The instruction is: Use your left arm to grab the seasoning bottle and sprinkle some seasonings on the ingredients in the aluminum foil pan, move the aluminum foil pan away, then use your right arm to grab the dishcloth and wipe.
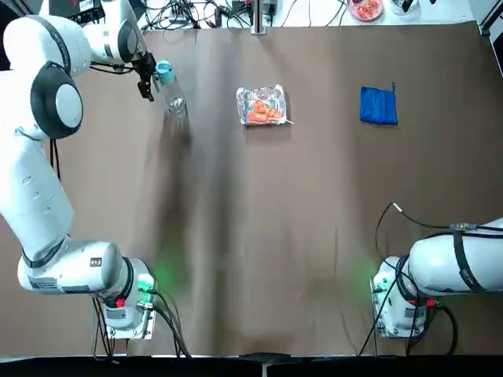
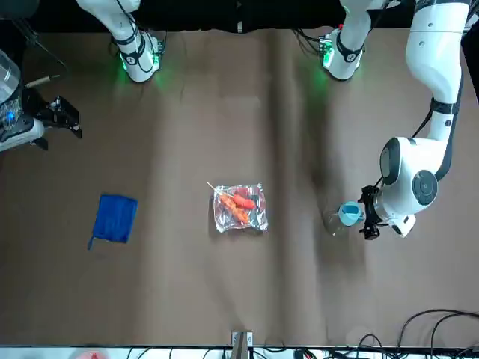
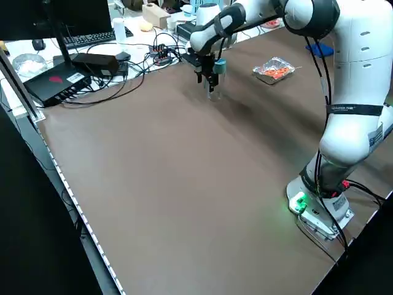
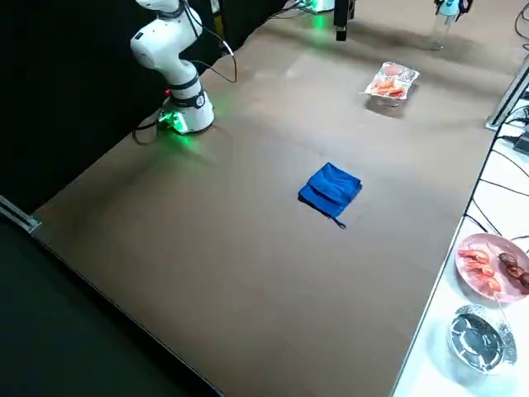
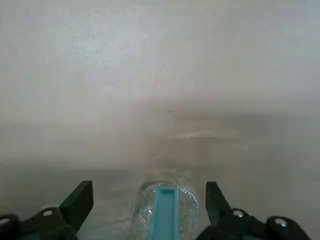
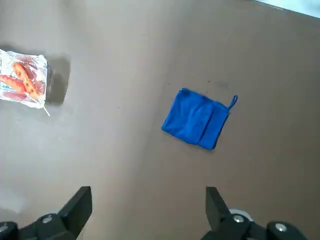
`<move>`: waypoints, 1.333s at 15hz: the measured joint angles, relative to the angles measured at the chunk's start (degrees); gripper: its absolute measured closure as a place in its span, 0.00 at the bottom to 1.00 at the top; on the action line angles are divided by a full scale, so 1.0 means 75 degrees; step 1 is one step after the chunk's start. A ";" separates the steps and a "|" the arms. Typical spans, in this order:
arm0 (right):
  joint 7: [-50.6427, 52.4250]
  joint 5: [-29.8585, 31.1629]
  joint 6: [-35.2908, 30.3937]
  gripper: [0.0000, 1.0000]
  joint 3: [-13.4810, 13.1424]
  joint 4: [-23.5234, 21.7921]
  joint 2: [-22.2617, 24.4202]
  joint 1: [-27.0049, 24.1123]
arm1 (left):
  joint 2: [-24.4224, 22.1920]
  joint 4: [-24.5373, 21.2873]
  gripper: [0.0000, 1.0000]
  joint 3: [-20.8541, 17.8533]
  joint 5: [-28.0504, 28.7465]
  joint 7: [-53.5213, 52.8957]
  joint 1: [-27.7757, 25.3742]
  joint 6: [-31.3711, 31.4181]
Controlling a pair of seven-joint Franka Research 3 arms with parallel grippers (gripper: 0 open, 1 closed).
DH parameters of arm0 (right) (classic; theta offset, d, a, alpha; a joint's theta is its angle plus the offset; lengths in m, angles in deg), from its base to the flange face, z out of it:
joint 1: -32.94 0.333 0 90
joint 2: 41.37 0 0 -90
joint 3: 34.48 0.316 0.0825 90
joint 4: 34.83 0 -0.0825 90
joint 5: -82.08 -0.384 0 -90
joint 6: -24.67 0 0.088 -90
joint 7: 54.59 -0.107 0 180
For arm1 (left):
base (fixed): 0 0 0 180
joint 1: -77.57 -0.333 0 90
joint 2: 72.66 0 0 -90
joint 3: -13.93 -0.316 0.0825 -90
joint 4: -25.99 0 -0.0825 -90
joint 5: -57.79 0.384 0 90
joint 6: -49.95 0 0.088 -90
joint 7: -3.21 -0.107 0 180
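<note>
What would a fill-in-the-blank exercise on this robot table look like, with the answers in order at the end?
1. The seasoning bottle has a light ____ cap.
2. The folded dishcloth on the table is ____.
3. The left gripper, at the bottom of the wrist view, has its two fingers ____, with the bottle's cap between them.
4. The aluminum foil pan holds orange-red food and a thin ____ that sticks out.

Missing words: blue; blue; apart; skewer

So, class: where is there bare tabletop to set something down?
Between the silver foil pan and folded blue cloth; also from both toward the arm bases. Crowded: far left corner, left gripper at the clear, blue-capped bottle.
</note>
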 joint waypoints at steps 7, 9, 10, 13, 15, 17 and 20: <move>0.0013 0.0000 -0.0001 0.00 0.0000 0.0000 0.0000 0.0000 | -0.0294 -0.0106 0.01 0.0007 0.0000 0.0041 0.0049 -0.0033; 0.0015 0.0000 -0.0002 0.00 0.0000 0.0000 0.0000 0.0000 | -0.0294 -0.0161 0.02 0.0007 0.0000 0.0089 0.0118 -0.0033; 0.0015 0.0000 -0.0002 0.00 0.0000 0.0000 0.0000 0.0000 | -0.0294 -0.0174 0.03 0.0006 0.0000 0.0107 0.0154 -0.0033; 0.0017 0.0000 -0.0002 0.00 0.0000 0.0000 0.0000 0.0000 | -0.0294 -0.0179 0.03 -0.0003 0.0092 0.0251 0.0221 -0.0033; 0.0018 0.0000 -0.0002 0.00 0.0000 0.0000 0.0000 0.0000 | -0.0295 -0.0179 0.03 -0.0002 0.0616 0.0723 0.0227 -0.0033; 0.0018 0.0000 -0.0002 0.00 0.0000 0.0000 0.0000 0.0000 | -0.0296 -0.0179 0.03 0.0008 0.0915 0.1019 0.0232 -0.0033; 0.0020 0.0000 -0.0002 0.00 0.0000 0.0000 0.0000 0.0000 | -0.0313 -0.0179 0.03 0.0012 0.0968 0.1119 0.0247 -0.0033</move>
